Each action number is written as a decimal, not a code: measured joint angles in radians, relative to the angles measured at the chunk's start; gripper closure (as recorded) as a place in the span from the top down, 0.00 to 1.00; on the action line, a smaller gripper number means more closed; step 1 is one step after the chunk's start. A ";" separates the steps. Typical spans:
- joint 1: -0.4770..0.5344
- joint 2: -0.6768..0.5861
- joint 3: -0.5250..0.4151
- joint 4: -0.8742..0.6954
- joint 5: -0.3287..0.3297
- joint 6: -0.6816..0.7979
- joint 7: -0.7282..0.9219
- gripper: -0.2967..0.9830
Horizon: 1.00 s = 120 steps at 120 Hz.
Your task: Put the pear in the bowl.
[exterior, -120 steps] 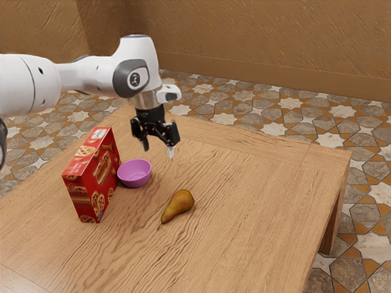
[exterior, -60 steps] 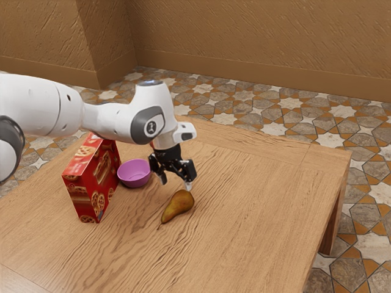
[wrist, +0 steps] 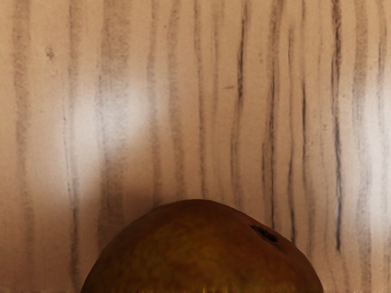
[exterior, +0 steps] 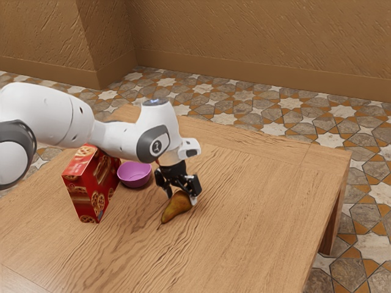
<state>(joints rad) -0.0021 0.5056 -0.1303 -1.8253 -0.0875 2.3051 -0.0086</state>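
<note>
And here the gripper (exterior: 181, 197) is hanging low at the pear (exterior: 175, 210), its 2 fingers standing wide, straddling the fat end! The pear is lying on its side on the bench (exterior: 250, 213). Near the pear, toward the exterior view's left, the pink bowl (exterior: 135, 176) is sitting upright; farther from the pear, the red box (exterior: 91, 186) is standing.

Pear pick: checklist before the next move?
1. Gripper at the wide end of the pear: ok
2. Gripper open, fingers either side of the pear: ok
3. Pear off the table: not ok, lying on it
4. Bowl upright, empty: ok
5. Gap between bowl and red box: cannot tell
6. Both fingers equally far from the pear: cannot tell
</note>
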 joint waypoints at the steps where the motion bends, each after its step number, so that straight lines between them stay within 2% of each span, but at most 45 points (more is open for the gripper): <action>1: 0.000 0.000 0.000 -0.001 0.000 0.001 0.000 0.77; 18: 0.000 0.001 -0.003 -0.010 0.000 0.018 0.002 0.76; 36: 0.001 0.014 -0.003 -0.010 -0.001 0.029 0.005 0.71; 55: 0.001 0.015 -0.003 -0.008 0.000 0.035 0.008 0.59; 74: 0.001 0.006 -0.002 -0.004 0.006 0.035 0.007 0.54; 95: 0.013 -0.027 0.016 0.033 0.020 0.014 0.007 0.43; 120: 0.086 -0.053 0.070 0.103 0.044 -0.052 0.005 0.31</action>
<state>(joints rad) 0.0840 0.4527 -0.0603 -1.7221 -0.0439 2.2533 -0.0034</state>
